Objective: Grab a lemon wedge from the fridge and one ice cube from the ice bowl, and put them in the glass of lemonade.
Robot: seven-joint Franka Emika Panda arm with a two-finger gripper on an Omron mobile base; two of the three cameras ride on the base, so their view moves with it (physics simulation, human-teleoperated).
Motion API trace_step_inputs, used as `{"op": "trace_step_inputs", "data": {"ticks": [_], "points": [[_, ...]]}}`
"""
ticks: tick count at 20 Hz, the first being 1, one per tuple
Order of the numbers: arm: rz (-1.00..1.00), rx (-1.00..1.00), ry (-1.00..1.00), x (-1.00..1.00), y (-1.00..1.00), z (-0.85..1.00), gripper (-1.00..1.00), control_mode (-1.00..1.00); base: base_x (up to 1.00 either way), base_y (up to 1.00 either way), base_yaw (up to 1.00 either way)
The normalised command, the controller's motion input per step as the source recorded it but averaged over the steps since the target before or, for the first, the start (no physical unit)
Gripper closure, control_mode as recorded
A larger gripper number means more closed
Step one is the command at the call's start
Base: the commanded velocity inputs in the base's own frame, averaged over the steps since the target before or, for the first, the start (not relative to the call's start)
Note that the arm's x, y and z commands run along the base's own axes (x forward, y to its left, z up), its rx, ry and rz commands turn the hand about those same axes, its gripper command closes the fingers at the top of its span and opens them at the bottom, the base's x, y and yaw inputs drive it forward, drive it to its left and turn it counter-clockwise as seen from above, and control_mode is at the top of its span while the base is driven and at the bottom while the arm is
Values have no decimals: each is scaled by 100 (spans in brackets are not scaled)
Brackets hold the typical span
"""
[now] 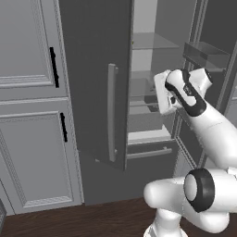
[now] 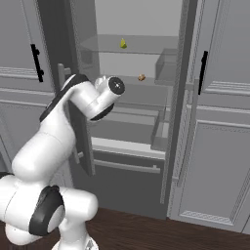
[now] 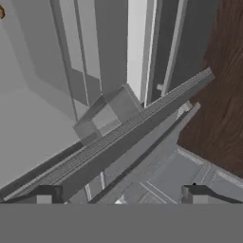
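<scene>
The fridge (image 1: 92, 69) stands with its doors swung open, pale shelves showing inside (image 2: 141, 19). A small yellow lemon wedge (image 2: 123, 44) lies on the upper glass shelf. My hand (image 1: 163, 90) is in front of the fridge at middle-shelf height, well below the wedge and to its left. In the hand view my gripper (image 3: 119, 195) is open, its two dark fingertips (image 3: 45, 193) far apart with nothing between them, looking down past a shelf edge and door frame. The ice bowl, ice cube and glass of lemonade are out of view.
A small round brown thing (image 2: 141, 77) sits on the middle shelf. Door bins (image 1: 208, 53) hang on the open right door. Light grey panelled cabinets with black handles flank the fridge (image 1: 28, 92) (image 2: 219, 122). A drawer with a bar handle (image 1: 148, 152) sits low; dark wood floor (image 2: 146, 234).
</scene>
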Motion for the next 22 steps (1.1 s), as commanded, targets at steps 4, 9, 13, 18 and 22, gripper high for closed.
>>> {"op": "trace_step_inputs", "data": {"ticks": [4,9,13,18,22], "points": [[0,7,6,97,13,-28,-100,-100,0,0,0],[2,8,2,98,28,-22,-100,-100,0,0,0],[8,4,0,64,53,-3,-100,-100,0,0,0],[18,1,0,33,65,0,-100,-100,0,0,0],[36,0,0,-71,79,-1,-100,-100,0,0,0]]}}
